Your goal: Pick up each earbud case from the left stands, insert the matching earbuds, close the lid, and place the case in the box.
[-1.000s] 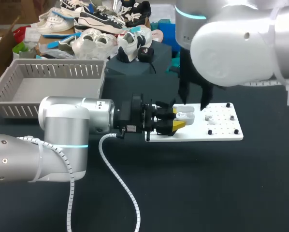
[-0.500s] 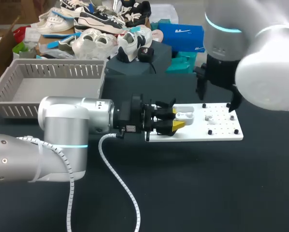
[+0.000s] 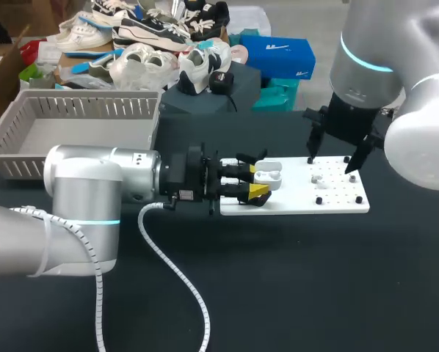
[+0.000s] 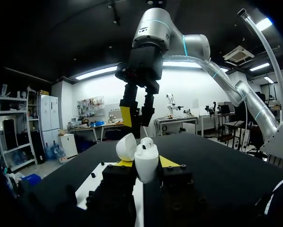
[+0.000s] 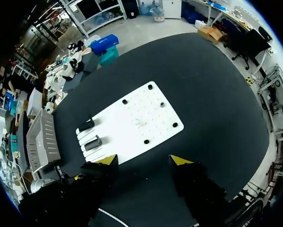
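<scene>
- Now our left fingers [image 3: 258, 191] clench the open earbud case [image 3: 268, 176], lid up, at the white board's [image 3: 337, 202] left end; we hold it level.
- Right fingers [image 5: 106, 160] are spread and empty above the earbuds [image 3: 316, 178]; we descend straight and pinch one gently.

Bright, even overhead light, glowing ceiling strips [image 4: 100, 72] in left wrist view, soft highlights on right arm [image 3: 396, 44]
</scene>
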Available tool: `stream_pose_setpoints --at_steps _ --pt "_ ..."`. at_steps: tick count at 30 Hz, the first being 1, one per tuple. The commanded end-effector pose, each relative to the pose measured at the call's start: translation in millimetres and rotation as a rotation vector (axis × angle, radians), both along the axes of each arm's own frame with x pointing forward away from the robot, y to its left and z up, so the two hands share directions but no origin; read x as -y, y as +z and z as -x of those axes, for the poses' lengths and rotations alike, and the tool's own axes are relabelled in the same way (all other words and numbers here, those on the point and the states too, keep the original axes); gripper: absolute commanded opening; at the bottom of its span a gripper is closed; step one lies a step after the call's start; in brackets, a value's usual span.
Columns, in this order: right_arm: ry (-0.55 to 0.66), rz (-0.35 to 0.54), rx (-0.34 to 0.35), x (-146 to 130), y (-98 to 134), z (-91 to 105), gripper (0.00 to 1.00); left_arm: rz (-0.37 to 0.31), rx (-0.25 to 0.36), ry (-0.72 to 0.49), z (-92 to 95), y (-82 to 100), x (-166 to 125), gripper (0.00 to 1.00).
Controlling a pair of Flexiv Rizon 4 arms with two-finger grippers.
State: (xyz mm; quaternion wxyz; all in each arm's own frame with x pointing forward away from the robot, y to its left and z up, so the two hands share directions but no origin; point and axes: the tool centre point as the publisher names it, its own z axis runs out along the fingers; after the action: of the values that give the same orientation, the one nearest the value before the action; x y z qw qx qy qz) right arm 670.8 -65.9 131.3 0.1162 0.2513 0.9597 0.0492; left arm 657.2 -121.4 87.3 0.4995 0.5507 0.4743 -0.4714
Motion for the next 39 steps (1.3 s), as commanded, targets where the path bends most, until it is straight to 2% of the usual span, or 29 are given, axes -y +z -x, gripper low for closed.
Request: stream_pose_setpoints --at_steps 1,3,10,14,19,24,39 --pt "0.034 0.02 -0.025 -10 -14 -16.0 0.54 -0.001 0.001 0.003 1.2 0.1 -1 0.0" --pt "0.051 0.029 -0.03 -12 -20 -17.5 0.49 -0.001 0.001 0.003 1.2 0.1 -1 0.0" --pt "0.06 0.021 -0.049 -9 -39 -27.2 0.49 -0.001 0.001 0.003 1.2 0.1 -1 0.0" --pt "0.044 0.002 -0.051 -6 -50 -32.7 0.58 -0.001 0.001 0.003 1.2 0.1 -1 0.0" --pt "0.031 -0.004 -0.042 -3 -63 -43.1 0.58 -0.001 0.001 0.003 1.2 0.1 -1 0.0" --pt "0.027 -0.004 -0.034 1 -74 -47.9 0.48 -0.001 0.001 0.003 1.2 0.1 -1 0.0" --pt "0.062 -0.026 0.017 8 -92 -57.9 0.39 -0.001 0.001 0.003 1.2 0.1 -1 0.0"
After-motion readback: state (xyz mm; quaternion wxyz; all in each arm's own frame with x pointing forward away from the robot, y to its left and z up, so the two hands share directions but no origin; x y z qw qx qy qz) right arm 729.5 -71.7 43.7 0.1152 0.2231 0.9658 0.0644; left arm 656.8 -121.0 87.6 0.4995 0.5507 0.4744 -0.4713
